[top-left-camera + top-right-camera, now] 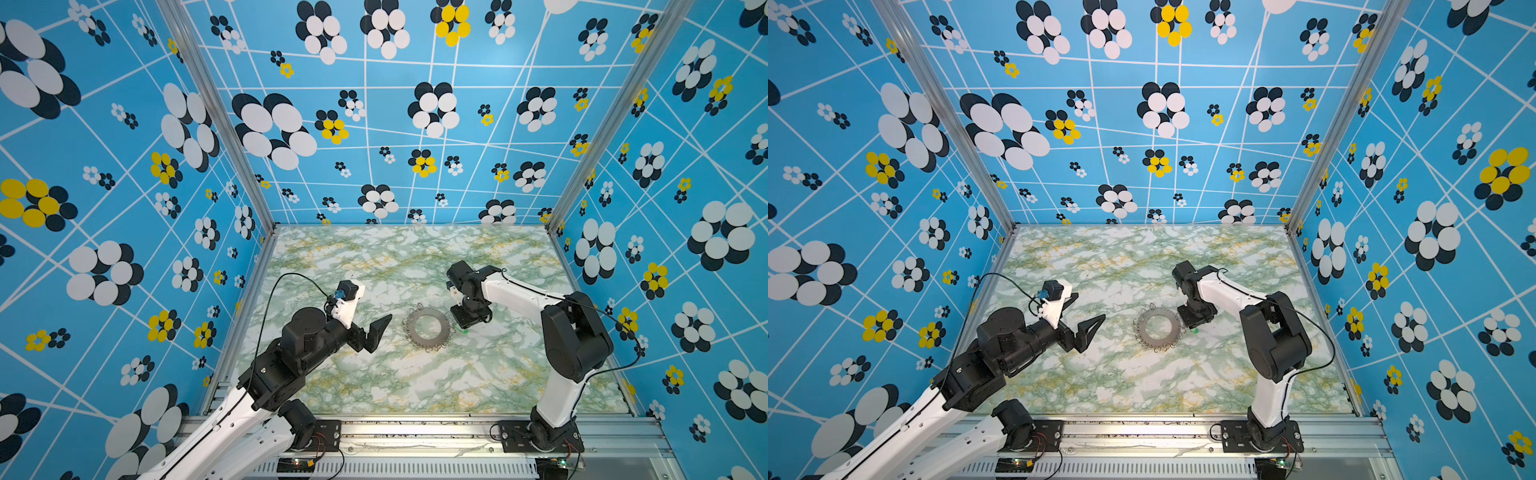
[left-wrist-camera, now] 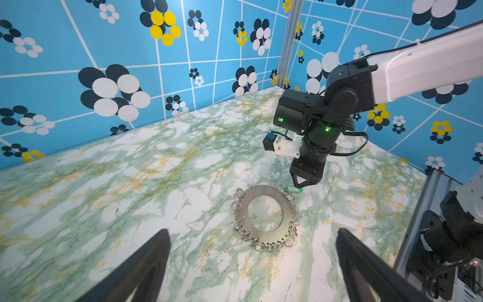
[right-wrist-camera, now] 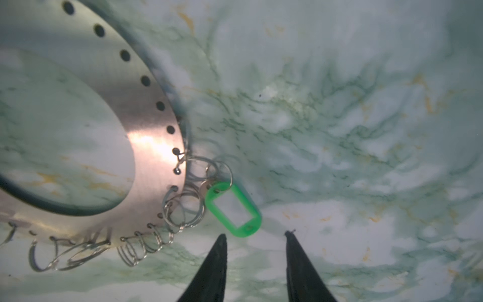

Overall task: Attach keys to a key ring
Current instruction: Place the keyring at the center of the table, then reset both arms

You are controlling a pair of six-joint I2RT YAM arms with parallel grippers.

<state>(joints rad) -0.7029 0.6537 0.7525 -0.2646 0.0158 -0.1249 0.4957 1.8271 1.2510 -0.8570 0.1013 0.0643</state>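
Two arms bolt onto the aluminium rail [image 1: 415, 428] nearest you: left arm [image 1: 232, 415], right arm [image 1: 552, 399]. Past the rail, the table [image 1: 374, 374] is a glossy marble-look sheet w/ white patches, green veins and bits of yellow.

Your left gripper [image 2: 252, 234] hovers above it, jaws spread wide, nothing btwn them. Its fingers [image 2: 146, 264] are black, tapered wedges. It points toward the key ring [image 1: 412, 322] but sits well short of it.

Key ring lies flat, approx mid-table in both top views. It's a flat grey brushed-metal disc w/ a wide round centre hole, table showing thru. A row of small drilled holes runs round the outer edge. Thin silvery wire loops hang from many of them, some bunched like coils.

Key tag [image 3: 241, 231] lies on the table just beside the ring's edge, on the side toward your right arm. It's a small, bright green oblong plastic frame w/ rounded ends and a pale window. A small wire loop and a tiny metal piece at its ring-side end overlap the fringe loops. Can't tell if it's threaded on.

Right gripper [image 3: 254, 234] points down over the tag, jaws parted, gripping nothing. Its tips sit just beside the tag's free end.

Beyond, the walls [image 1: 415, 124] are matte blue print w/ white lines and black, white and yellow oval flowers.
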